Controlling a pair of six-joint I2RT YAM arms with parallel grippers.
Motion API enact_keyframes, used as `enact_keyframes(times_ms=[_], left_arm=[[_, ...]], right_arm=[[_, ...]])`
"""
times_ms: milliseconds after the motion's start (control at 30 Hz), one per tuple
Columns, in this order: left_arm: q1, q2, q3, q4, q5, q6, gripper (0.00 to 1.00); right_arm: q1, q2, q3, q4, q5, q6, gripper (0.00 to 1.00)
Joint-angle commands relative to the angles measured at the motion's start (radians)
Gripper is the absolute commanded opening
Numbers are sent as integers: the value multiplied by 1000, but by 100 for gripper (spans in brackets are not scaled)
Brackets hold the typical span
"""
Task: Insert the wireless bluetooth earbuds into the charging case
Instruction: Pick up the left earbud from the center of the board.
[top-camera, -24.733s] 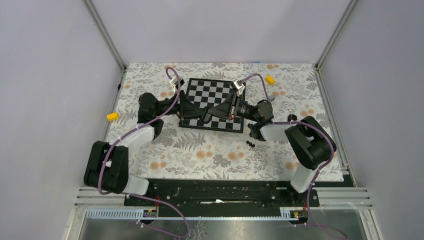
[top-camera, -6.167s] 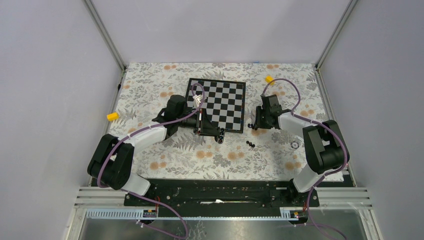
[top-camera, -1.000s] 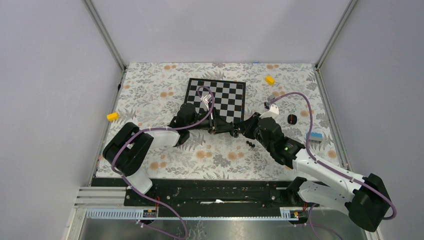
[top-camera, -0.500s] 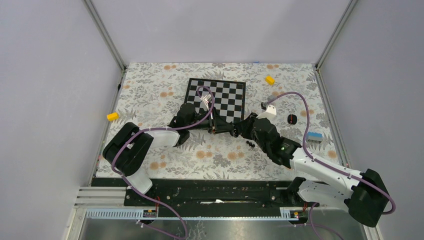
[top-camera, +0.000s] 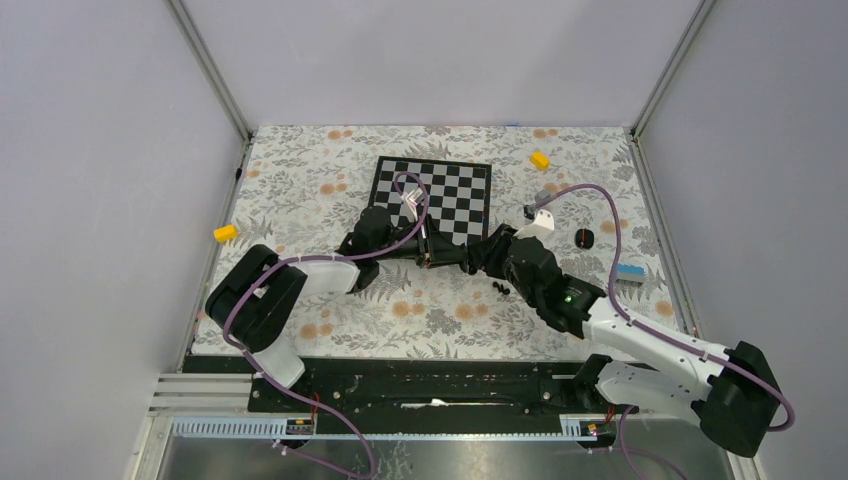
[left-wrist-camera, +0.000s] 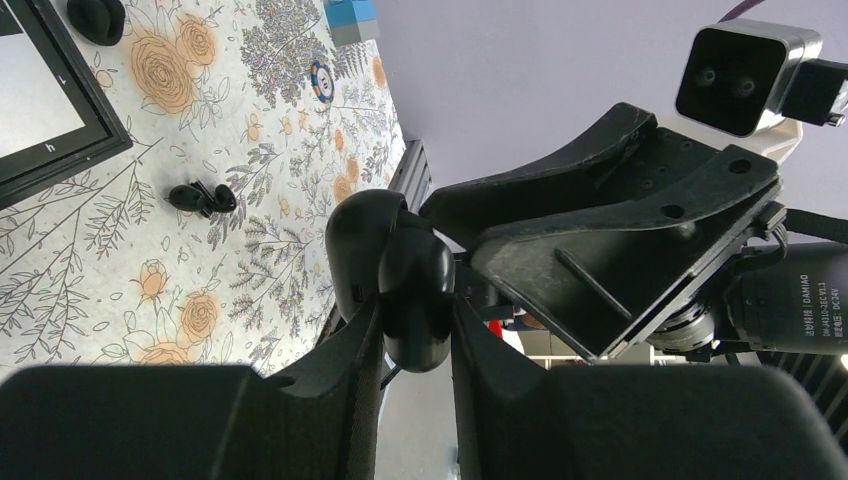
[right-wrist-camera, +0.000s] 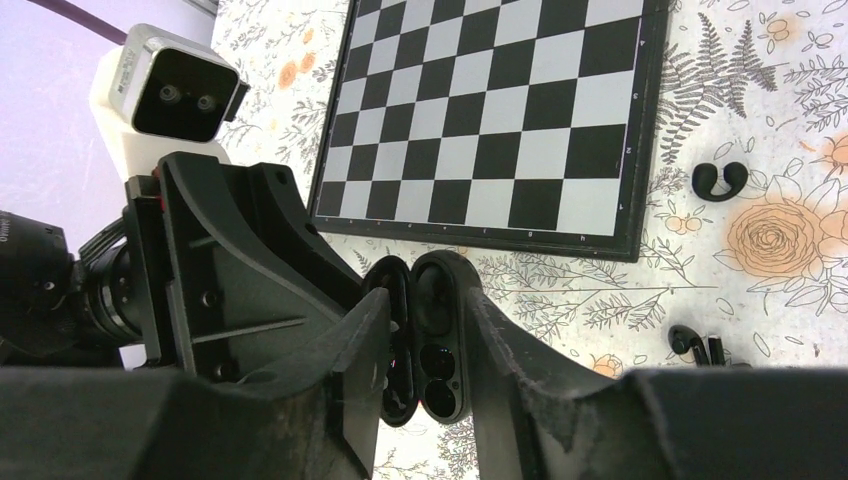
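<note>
My left gripper (left-wrist-camera: 415, 330) is clamped on the charging case (left-wrist-camera: 410, 280), holding it over the floral cloth (top-camera: 300, 190) just off the near edge of the chessboard (top-camera: 432, 195). The case is hinged open, its two halves side by side. My right gripper (right-wrist-camera: 415, 285) meets it with a finger on either side; I cannot tell whether they press it. Two earbuds (top-camera: 501, 288) lie together on the cloth slightly right, outside the case.

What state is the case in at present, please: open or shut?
Open. In the right wrist view the case shows two halves hinged apart, with its sockets facing the camera; the left gripper holds it.
</note>
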Motion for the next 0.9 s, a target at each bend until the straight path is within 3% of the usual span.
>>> enact_keyframes(times_ms=[0,233,367,467,633,733,867], left_arm=[[-3,-11,26,45,3,13,3],[-2,-27,35,-27,3,56,3],[0,-43,52,-129,13,117,3],[10,-73,31,-173,4,144,3],[39,-121,9,-242,37,175,3],[57,-169,21,-383,23,250,3],[90,-226,15,-482,4,299,3]], right_arm=[[9,-46,46,14,33,-16,43],[9,-183,62,-73,156,-86,63],[7,-264,23,-210,255,-126,72],[4,-255,15,-328,227,-176,80],[-11,-143,23,-474,119,-186,74],[-69,-92,-8,-436,-42,-213,71],[-249,-29,-78,-326,-279,-221,61]])
